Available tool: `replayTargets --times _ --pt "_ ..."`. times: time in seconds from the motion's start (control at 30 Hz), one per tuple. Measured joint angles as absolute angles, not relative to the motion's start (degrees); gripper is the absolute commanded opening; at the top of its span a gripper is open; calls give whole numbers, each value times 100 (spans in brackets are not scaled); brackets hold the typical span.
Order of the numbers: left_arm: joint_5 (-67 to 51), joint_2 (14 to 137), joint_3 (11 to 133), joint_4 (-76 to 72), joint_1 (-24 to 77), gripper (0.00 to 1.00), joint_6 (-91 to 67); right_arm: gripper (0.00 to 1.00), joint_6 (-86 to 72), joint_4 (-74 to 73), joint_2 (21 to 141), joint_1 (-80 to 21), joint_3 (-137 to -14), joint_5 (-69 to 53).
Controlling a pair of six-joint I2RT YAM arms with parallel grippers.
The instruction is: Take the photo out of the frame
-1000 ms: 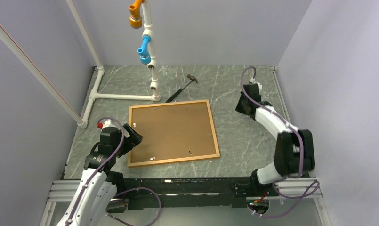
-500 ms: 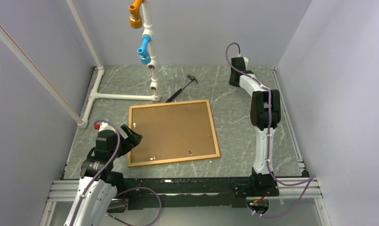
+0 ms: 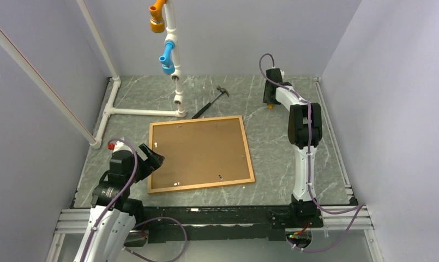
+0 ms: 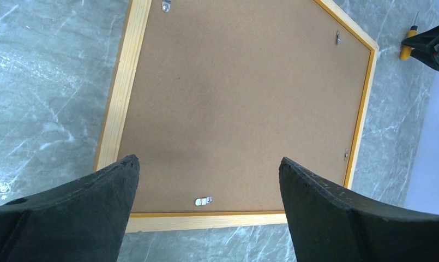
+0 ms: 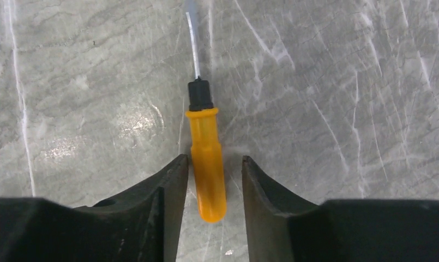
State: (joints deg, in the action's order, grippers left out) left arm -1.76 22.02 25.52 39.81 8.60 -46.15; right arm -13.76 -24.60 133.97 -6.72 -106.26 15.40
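The frame (image 3: pixel 202 185), a thin orange border, lies face down in the middle of the table. The photo's brown board back (image 3: pixel 198 153) fills it, held by small metal clips (image 4: pixel 204 201). The printed side is hidden. My left gripper (image 3: pixel 154 158) hovers at the frame's left edge, open wide and empty, with the border (image 4: pixel 119 103) and board (image 4: pixel 233 98) showing between its fingers. My right gripper (image 3: pixel 270 100) reaches to the far side of the table. Its jaws are open around an orange-handled screwdriver (image 5: pixel 205 136) that lies on the table, with a gap on the right side.
A hammer (image 3: pixel 210 102) lies just beyond the frame's far edge. A white pipe structure (image 3: pixel 146 112) with blue and orange fittings stands at the back left. Walls close in the table on three sides.
My right arm stretched out from beside the frame to the far side of the table and came down. Its jaws have parted around the screwdriver. The left arm barely moved.
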Motion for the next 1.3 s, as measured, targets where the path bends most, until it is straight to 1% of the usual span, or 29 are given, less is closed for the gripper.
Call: replayTargets --times 0.07,0.3,0.37,0.43,0.53,0.6,0.7,0.9,0.97,1.1,1.23,1.3 --pt "-178 2202 2580 3997 860 99 -4613 48 -1321 -2558 13430 -672 -10731 1531" --pt "-244 2217 2670 4032 860 99 -4587 66 -1197 -2906 13402 -690 -11041 1437" --pt "-305 2259 2679 4025 860 99 -4569 70 -1205 -2995 13168 -731 -10892 1433" --pt "-392 2314 2681 4016 860 99 -4569 71 -1225 -2993 12682 -794 -10449 1426" --pt "-593 2405 2679 3970 860 99 -4571 71 -1275 -2869 11640 -1061 -9459 1398" --pt "-777 2499 2670 3889 860 99 -4576 67 -1313 -2724 10958 -1428 -8794 1369" --pt "-1015 2672 2663 3732 860 99 -4582 66 -1323 -2285 10116 -2434 -7743 1225" --pt "-1219 3039 2663 3640 860 99 -4598 67 -1144 -1728 9268 -4762 -5894 816" --pt "-1212 3103 2663 3642 860 99 -4619 66 -980 -1684 8973 -5288 -5483 622" --pt "-1166 3140 2663 3645 860 99 -4722 64 -528 -1452 8458 -6086 -5100 270" --pt "-1125 3212 2663 3673 860 99 -4917 62 -60 -1280 8508 -6589 -5122 99" --pt "-1118 3253 2663 3706 860 99 -4989 60 121 -1286 8676 -6731 -5216 1"
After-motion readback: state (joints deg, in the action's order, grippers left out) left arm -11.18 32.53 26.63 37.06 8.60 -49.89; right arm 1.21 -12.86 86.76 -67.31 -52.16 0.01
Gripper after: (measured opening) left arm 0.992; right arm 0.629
